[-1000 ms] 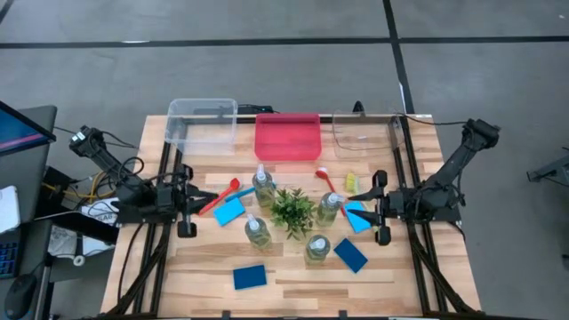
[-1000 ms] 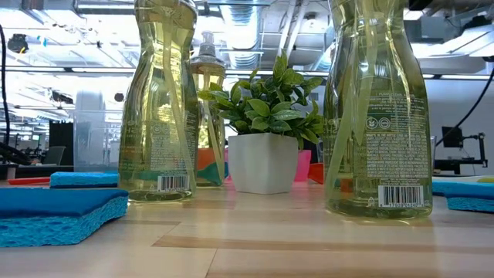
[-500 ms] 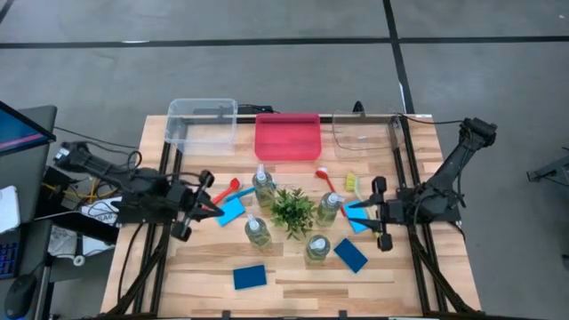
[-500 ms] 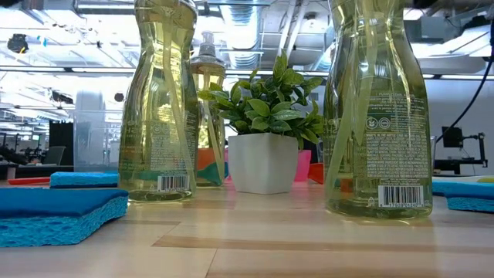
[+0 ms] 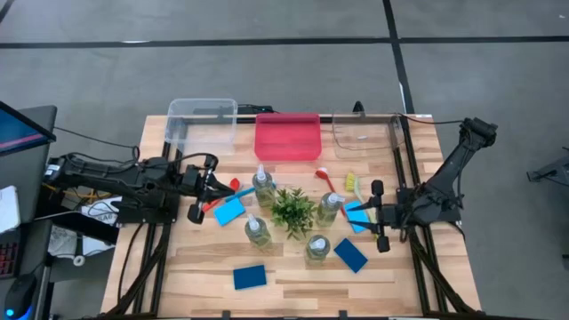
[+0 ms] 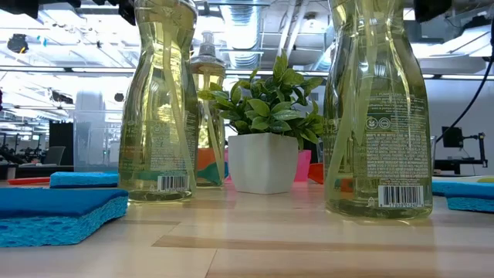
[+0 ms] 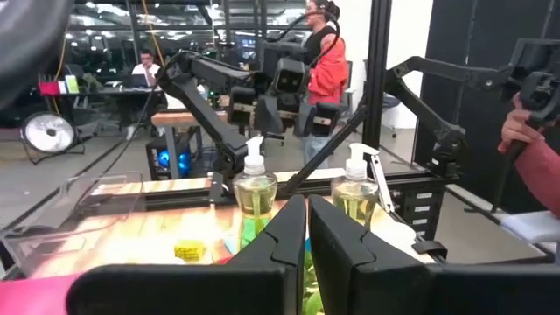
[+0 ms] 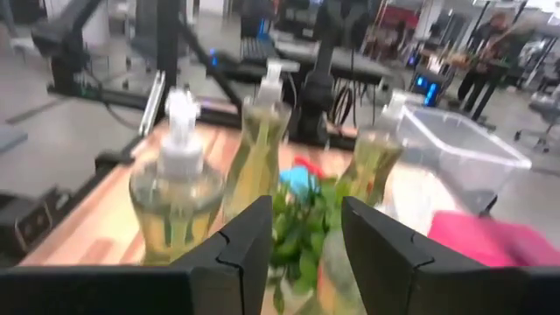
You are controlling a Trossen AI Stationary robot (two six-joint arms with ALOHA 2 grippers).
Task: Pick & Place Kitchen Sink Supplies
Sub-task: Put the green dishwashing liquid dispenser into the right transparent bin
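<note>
Brushes and sponges first, I reckon. On the high view the left hand [image 5: 213,182] sits at about 9 o'clock on the table [image 5: 293,283], fingers pressed together with nothing between them, tips pointing toward 3 o'clock. Right under and just past those tips lies the red brush [image 5: 222,197], its long axis running from roughly 7 o'clock up to 1 o'clock, head end near the closest pump bottle [image 5: 263,185]. Touching it on the 5 o'clock side is a blue sponge [image 5: 228,211]. So the left arm is clearly the nearer one for that pair, and the brush handle lies crosswise to the way the fingers point, which should suit a pinch across the handle once the fingers part.

The right hand [image 5: 373,212] sits at about 3 o'clock on the table, fingers partway apart and empty as far as I can see, pointing toward 9 o'clock. A second blue sponge [image 5: 357,216] lies right at its tips, with a yellow brush [image 5: 351,184] just off toward 12 o'clock from it and another red brush [image 5: 327,182] beside that.

The plant [image 5: 292,210] is dead centre with the bottles ringed around it. The clear bin [image 5: 202,122] and the pink bin [image 5: 287,136] are along the 12 o'clock edge, both well apart from either hand.
</note>
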